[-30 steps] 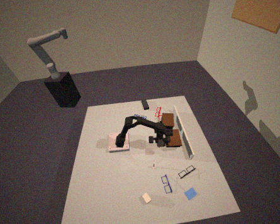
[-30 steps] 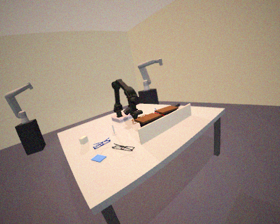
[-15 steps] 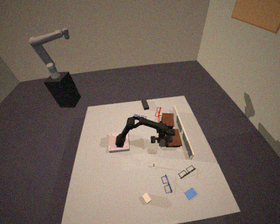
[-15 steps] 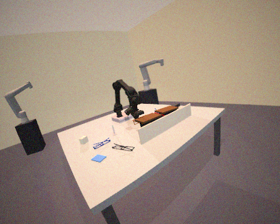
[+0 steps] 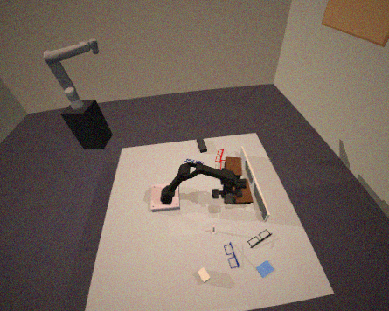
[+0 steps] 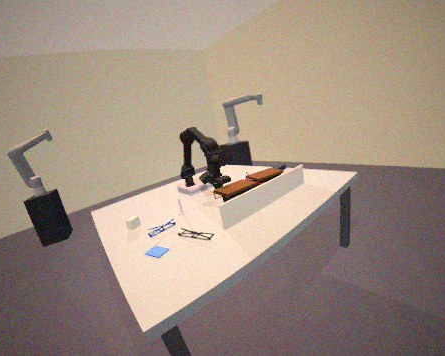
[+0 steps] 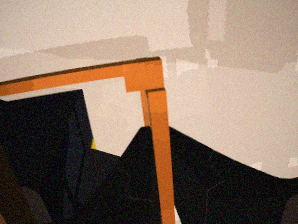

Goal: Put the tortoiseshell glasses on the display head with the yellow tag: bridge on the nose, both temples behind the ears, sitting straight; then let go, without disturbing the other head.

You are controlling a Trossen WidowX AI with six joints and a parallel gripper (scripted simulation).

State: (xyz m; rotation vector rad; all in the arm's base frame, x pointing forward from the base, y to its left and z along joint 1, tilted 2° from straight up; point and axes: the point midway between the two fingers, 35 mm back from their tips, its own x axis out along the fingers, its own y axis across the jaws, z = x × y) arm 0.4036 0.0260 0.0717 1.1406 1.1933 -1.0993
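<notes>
One pair of tortoiseshell glasses (image 7: 161,75) is off the table and in the gripper (image 5: 227,195) (image 6: 216,181) (image 7: 153,135), whose fingers are nearly shut and clamp part of the orange-brown frame; so the pick is done, while seating and release remain. The wrist view shows a square corner of that frame, one bar running off to the left and another down past the black fingertips. Just beside it stands a dark form (image 7: 42,145), probably the display head, with a sliver of yellow, likely its tag (image 7: 93,144), at its edge. Bridge on nose, temples behind ears, straightness: none can be confirmed, and I judge the pair is at the approach or early seating. Farther out, the top view puts the gripper over the side of the nearer brown board (image 5: 246,195) (image 6: 236,188), with the other brown board (image 5: 232,165) (image 6: 265,174) beyond and red glasses (image 5: 221,162) near it. That view hides the held pair under the arm, and only the wrist view gives its colour and corner clearly. The exterior view adds height: both boards stand raised behind a low pale panel (image 5: 254,181) (image 6: 260,198), though the heads' faces are not visible.
</notes>
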